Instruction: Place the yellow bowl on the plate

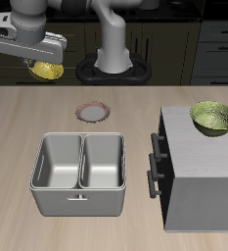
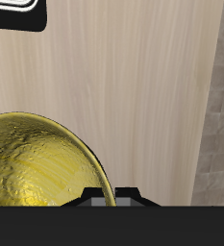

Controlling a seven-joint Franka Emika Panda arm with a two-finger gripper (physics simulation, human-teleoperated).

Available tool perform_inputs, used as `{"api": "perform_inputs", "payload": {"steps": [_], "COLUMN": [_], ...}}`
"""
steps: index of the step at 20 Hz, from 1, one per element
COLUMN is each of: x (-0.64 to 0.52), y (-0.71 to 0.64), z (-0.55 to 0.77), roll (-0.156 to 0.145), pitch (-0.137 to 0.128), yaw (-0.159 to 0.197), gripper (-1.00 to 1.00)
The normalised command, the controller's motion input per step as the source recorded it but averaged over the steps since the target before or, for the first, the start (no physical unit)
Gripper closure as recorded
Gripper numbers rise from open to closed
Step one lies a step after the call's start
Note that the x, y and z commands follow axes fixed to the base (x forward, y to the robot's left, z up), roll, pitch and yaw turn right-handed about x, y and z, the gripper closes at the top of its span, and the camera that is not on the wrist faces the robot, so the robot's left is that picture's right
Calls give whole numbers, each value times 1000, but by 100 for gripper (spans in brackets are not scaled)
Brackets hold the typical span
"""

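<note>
While pinching the yellow bowl by its rim, holds it aloft at the back of the table, beside the robot's base and well apart from the plate. Appears clenched on that rim, to judge by the wrist view, where the bowl's edge runs straight in under the gripper; can make out the fingertips themselves. Hangs tilted a little rather than level, with the speckled inside facing up.

Looks light and stiff, so no sag to reckon with, but glossy and hard, hence likely slippery under two narrow pads. Seems prone to swinging or pivoting about the pinch point, being taken at one side only. Best kept gripped on the rim, one pad inside the wall and one outside, with a slow, steady carry forward. Could well chip or clatter if dropped from this height, so calls for lowering close before letting go.

Lies flat and bare farther toward the table's front, pink-rimmed and about the bowl's own width, leaving little margin for centring. Stands clear of the grey two-compartment tray nearer the front edge. Not to be confused with the larger yellow-green bowl resting on the drawer cabinet.
</note>
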Motion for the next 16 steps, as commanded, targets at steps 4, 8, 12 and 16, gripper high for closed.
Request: {"api": "perform_inputs", "payload": {"steps": [4, 8, 12, 16], "x": [-143, -129, -194, -281], "y": [221, 271, 294, 301], "z": [-100, -119, -27, -117], "roll": [15, 49, 42, 37], "pitch": [-5, 21, 0, 6], "yaw": [-12, 6, 13, -1], "gripper": [100, 100, 100, 100]}}
